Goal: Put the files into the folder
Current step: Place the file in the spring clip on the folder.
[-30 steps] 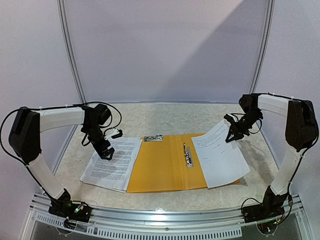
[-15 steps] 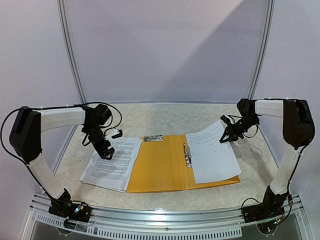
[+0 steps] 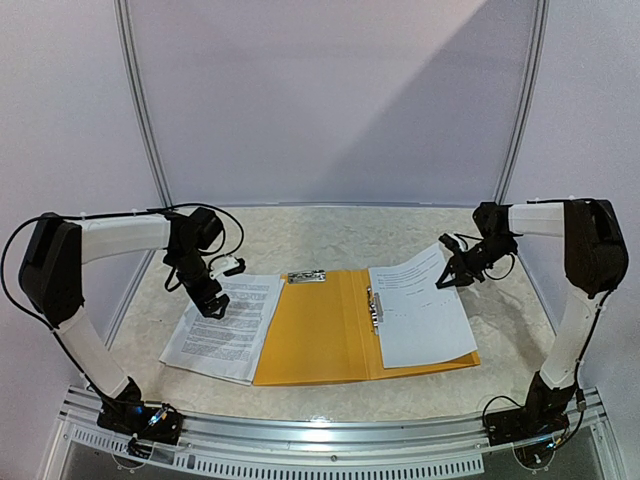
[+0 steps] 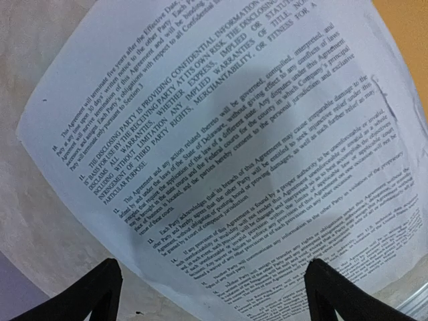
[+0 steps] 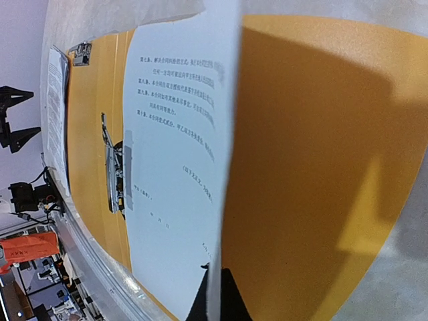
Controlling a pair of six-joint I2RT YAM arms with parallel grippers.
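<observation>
The orange-yellow folder (image 3: pixel 320 335) lies open on the table with its metal clip (image 3: pixel 375 308) along the spine. My right gripper (image 3: pixel 447 277) is shut on the far right corner of one white file sheet (image 3: pixel 418 312), which lies over the folder's right half with that corner lifted. The right wrist view has the sheet's edge (image 5: pixel 224 167) pinched between the jaws above the orange folder (image 5: pixel 307 174). The other files (image 3: pixel 225 325) lie left of the folder. My left gripper (image 3: pixel 212 305) hovers open over those printed files (image 4: pixel 227 154), fingers (image 4: pixel 334 294) wide apart.
A second metal clip is fixed at the folder's far edge. The aluminium rail (image 3: pixel 320 440) with both arm bases runs along the near edge. The table has a pale stone-pattern top (image 3: pixel 330 235) with white walls behind.
The right gripper has dragged its sheet leftward and lower, so the sheet's left edge now reaches the clip at the spine. The left arm has not moved.
</observation>
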